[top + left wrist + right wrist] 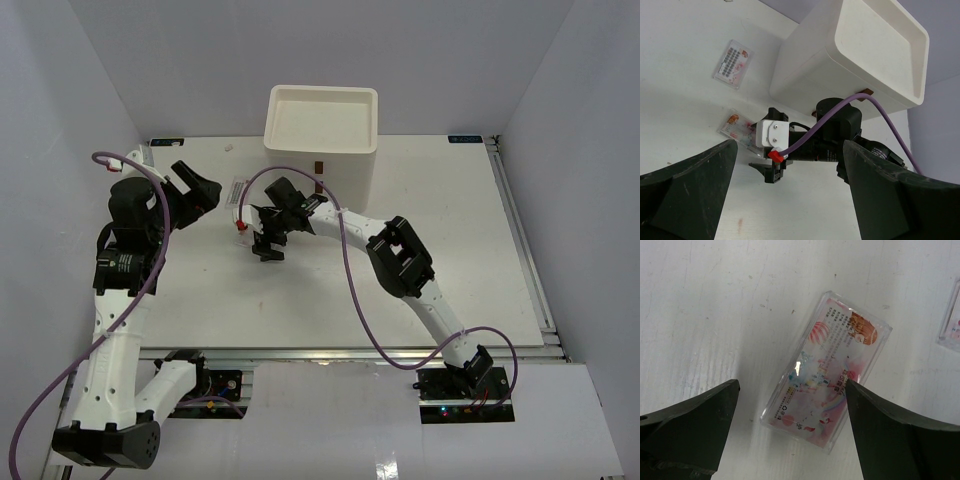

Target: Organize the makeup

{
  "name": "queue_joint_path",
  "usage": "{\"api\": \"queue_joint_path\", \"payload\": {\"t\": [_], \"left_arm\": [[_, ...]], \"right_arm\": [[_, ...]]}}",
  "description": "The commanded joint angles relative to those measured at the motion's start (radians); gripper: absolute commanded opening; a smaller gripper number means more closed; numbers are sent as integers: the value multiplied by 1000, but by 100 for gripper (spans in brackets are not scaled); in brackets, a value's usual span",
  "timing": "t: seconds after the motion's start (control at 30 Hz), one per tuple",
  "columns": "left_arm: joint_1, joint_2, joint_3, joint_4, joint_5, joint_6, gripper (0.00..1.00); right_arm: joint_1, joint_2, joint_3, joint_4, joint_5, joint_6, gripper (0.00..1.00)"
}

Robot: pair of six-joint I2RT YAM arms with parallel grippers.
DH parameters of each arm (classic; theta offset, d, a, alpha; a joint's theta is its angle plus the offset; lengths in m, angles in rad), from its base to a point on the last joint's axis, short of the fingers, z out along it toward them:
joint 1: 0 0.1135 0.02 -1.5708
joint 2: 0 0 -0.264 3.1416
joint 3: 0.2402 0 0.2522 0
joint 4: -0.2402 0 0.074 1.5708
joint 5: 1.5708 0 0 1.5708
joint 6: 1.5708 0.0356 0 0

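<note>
Two clear packets with pink contents lie flat on the white table. One packet [827, 372] lies slanted right under my right gripper [790, 390], whose open jaws hang above it with one finger [890, 435] over its right edge. It is not held. From the left wrist this packet [735, 127] pokes out beside the right wrist's white camera block. The other packet [732, 64] [236, 190] lies further back and shows cut off [952, 315] at the frame's edge. My left gripper [205, 190] [790, 200] hovers open and empty to the left, looking at the right gripper [267, 245].
The white drawer box [322, 120] [855, 55] stands at the back centre, its open top tray bare, a red-brown handle [318, 167] on its front. The right arm's purple cable [350, 280] loops over the table. Grey walls close in both sides.
</note>
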Motion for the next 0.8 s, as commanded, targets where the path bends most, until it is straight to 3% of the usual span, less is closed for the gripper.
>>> {"api": "queue_joint_path", "payload": {"t": [0.0, 0.23, 0.77], "left_arm": [[5, -21, -12, 12, 9, -6, 98], [5, -15, -19, 20, 13, -7, 98], [5, -5, -26, 31, 9, -9, 98]], "right_arm": [[-6, -73, -35, 78, 47, 111, 94], [-6, -83, -55, 152, 131, 212, 98], [-6, -102, -78, 228, 189, 174, 97]]}}
